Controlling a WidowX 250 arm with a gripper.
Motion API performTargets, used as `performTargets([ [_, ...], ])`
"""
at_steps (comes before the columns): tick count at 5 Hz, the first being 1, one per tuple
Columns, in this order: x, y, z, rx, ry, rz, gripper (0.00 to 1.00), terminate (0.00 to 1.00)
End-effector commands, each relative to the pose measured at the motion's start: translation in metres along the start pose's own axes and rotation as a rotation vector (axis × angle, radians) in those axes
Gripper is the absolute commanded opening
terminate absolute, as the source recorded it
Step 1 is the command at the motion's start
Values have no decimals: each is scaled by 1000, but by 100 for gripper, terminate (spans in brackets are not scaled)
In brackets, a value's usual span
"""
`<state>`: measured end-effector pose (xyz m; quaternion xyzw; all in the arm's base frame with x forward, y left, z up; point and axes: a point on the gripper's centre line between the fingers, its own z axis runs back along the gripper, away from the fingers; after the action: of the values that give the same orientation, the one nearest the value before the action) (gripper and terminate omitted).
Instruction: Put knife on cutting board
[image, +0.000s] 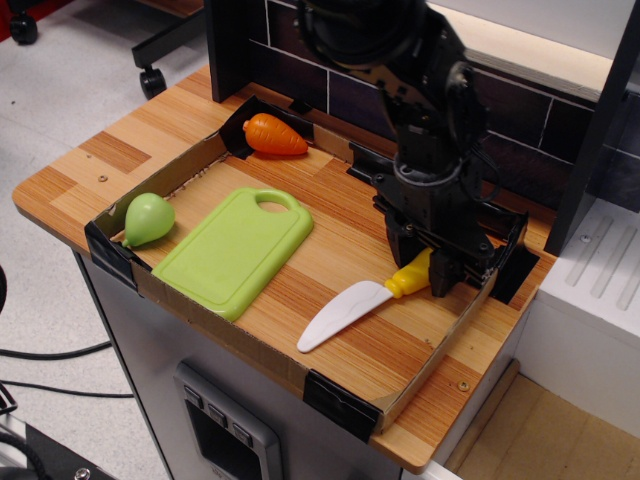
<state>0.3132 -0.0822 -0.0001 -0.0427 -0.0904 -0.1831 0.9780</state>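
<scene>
The knife (345, 312) lies on the wooden table at the front right, with its white blade pointing to the front left. Its yellow handle (411, 276) sits between the fingers of my black gripper (424, 262). The gripper stands over the handle's end and is shut on it, hiding the hole. The blade tip still rests on the wood. The light green cutting board (225, 258) lies flat to the left of the knife, apart from it, with its oval hole at the far end and nothing on it.
An orange toy carrot (273, 135) lies at the back corner. A green toy pear (147, 218) lies at the left, beside the board. A low cardboard wall (455, 335) with black taped corners rings the work area. A dark brick-pattern backsplash (520, 120) stands behind.
</scene>
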Motion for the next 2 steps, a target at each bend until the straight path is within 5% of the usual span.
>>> performTargets([
  [1,-5,-1,40,-130,2,-30,0,0],
  [2,-8,5,62,-107,-47,-16,0,0],
])
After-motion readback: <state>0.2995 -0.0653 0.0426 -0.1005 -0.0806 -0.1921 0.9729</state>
